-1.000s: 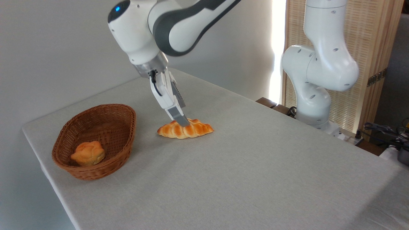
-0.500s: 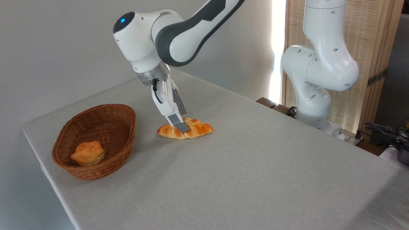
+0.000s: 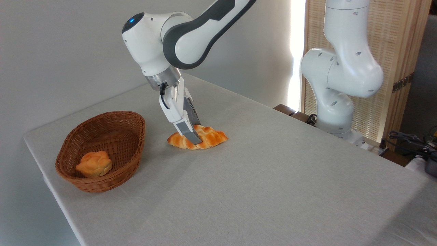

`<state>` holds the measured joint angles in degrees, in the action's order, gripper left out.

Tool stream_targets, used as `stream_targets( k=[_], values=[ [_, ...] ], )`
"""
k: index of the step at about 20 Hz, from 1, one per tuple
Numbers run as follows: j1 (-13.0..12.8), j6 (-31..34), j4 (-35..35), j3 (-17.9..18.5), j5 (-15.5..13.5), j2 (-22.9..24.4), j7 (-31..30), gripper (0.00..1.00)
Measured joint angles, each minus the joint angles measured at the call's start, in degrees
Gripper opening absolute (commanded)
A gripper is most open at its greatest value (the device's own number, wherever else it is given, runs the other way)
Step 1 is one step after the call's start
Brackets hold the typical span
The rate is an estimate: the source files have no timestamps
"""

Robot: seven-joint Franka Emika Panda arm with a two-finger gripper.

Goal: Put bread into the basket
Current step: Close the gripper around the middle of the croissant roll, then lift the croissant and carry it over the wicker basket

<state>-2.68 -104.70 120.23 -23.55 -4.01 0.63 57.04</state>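
The bread (image 3: 211,136), a braided golden loaf, lies on the table (image 3: 259,177) to the right of the basket (image 3: 131,136). My gripper (image 3: 195,135) reaches down from the upper left and straddles the loaf's middle. Its near finger (image 3: 186,130) covers the loaf's front, and the far finger is mostly hidden behind it. The jaws stand as wide apart as before, so the gripper looks open around the loaf, which rests on the table. The oval brown wicker basket sits at the left.
A small round orange bun (image 3: 94,164) lies inside the basket near its front. My arm's white base (image 3: 336,89) stands at the table's far right edge, with cables (image 3: 409,140) beyond it. The table's left edge runs close to the left of the basket.
The gripper came down from just above the loaf until its fingers flank it near the table. The loaf shifted very slightly to the left.
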Motion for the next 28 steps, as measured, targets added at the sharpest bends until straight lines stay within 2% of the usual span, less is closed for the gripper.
stream_targets(
  k=[4, 12, 21, 23, 28],
  values=[
    [0.1, 0.0, 0.0, 0.0, 0.2, 0.0, 0.0, 0.06],
    [0.1, 0.0, 0.0, 0.0, 0.2, 0.0, 0.0, 0.00],
    [0.3, 0.4, -0.7, 0.1, 0.2, 0.0, 0.0, 0.00],
    [0.5, 3.5, -3.4, 0.3, 0.2, 0.0, 0.0, 0.00],
    [1.0, 14.3, -15.1, 4.1, 0.2, -0.1, 0.2, 0.00]
  ],
)
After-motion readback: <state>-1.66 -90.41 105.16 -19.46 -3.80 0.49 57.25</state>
